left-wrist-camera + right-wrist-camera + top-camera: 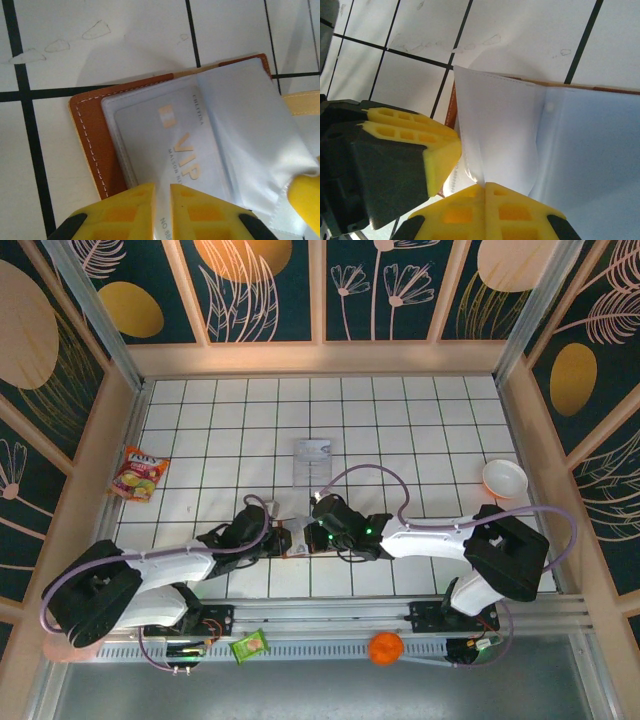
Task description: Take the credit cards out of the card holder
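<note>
A snack packet [138,474] lies far left on the tiled tabletop [125,45], well apart from the work. The left fingers [130,212] are drawn almost together, leaving a thin slit, at the near edge of the clear sleeve [150,125] over a VIP credit card [175,145]. Whether they grip it or only press it down I cannot tell. The brown card holder [92,140] lies open on the tabletop between the arms. The right fingers [510,210] are closed tight on a pale sleeve leaf [495,130], holding it lifted aside. The step looks like baring the pocket, with the card not yet out. Next would be gripping the card's own edge and pulling along the pocket while the holder is held down. A white bowl [504,478] sits far right.
</note>
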Available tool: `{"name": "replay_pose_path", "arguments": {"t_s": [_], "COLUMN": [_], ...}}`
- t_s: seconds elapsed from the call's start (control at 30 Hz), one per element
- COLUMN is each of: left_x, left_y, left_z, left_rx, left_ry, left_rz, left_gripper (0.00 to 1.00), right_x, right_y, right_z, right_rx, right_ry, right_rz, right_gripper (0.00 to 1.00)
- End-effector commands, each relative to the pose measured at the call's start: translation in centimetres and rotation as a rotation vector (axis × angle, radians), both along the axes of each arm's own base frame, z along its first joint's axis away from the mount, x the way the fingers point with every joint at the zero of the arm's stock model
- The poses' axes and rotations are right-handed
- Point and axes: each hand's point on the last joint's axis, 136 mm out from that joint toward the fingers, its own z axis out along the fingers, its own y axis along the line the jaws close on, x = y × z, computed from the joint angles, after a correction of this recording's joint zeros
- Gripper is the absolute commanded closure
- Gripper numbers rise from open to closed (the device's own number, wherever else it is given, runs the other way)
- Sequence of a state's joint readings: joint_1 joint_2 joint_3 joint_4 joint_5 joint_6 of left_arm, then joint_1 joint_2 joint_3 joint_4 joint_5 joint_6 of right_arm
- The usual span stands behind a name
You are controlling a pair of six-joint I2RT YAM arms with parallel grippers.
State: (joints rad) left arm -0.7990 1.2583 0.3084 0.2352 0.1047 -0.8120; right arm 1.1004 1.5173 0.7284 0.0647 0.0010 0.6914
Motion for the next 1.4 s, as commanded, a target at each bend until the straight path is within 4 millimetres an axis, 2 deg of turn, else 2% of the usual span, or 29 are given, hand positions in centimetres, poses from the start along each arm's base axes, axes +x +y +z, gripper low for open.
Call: {"name": "replay_pose_path", "arguments": {"t_s": [0.0,0.23,0.33,0.47,0.57,0.63,0.83,0.97,1.03,1.13,1.2,1.37], "left_x": [0.3,-0.6,-0.8,-0.8,-0.9,-0.9,-0.5,-0.3,-0.2,-0.1,0.0,-0.1], "left_y": [-0.3,0.5,0.6,0.5,0.4,0.2,-0.2,-0.4,-0.4,-0.8,-1.1,-1.6], "left_z": [-0.1,-2.0,-2.2,-2.2,-2.1,-1.7,-0.1,0.8,1.1,1.5,1.8,1.8], "left_rx": [0.022,0.094,0.096,0.088,0.081,0.070,0.035,0.019,0.014,0.003,-0.013,-0.019], "left_ry": [0.002,0.058,0.066,0.067,0.066,0.061,0.022,0.001,-0.005,-0.011,-0.013,-0.011], "left_rz": [-0.011,-0.024,-0.027,-0.032,-0.038,-0.039,-0.042,-0.042,-0.043,-0.051,-0.062,-0.083], "left_gripper": [0.90,1.00,1.00,1.00,1.00,1.00,0.92,0.90,0.89,0.89,0.87,0.86], "right_x": [-0.1,-0.1,0.4,0.7,0.8,0.9,1.8,1.2,0.9,0.3,0.1,-0.7], "right_y": [-0.2,-1.2,-2.7,-5.7,-7.7,-8.2,-8.1,-4.4,-2.8,-1.7,-2.0,-4.2], "right_z": [-0.7,-1.6,-2.1,-3.1,-2.9,-2.2,1.8,3.4,3.0,1.2,-0.4,-4.0], "right_rx": [-0.004,-0.054,-0.104,-0.179,-0.196,-0.178,-0.125,-0.036,-0.028,-0.042,-0.058,-0.118], "right_ry": [0.038,0.071,0.066,0.074,0.058,0.039,-0.078,-0.099,-0.080,-0.022,0.016,0.133], "right_rz": [-0.022,-0.067,-0.130,-0.239,-0.310,-0.328,-0.305,-0.127,-0.064,-0.021,-0.034,-0.099], "right_gripper": [1.00,1.00,1.00,0.98,0.69,0.63,0.60,0.64,0.69,0.78,0.79,0.86]}}
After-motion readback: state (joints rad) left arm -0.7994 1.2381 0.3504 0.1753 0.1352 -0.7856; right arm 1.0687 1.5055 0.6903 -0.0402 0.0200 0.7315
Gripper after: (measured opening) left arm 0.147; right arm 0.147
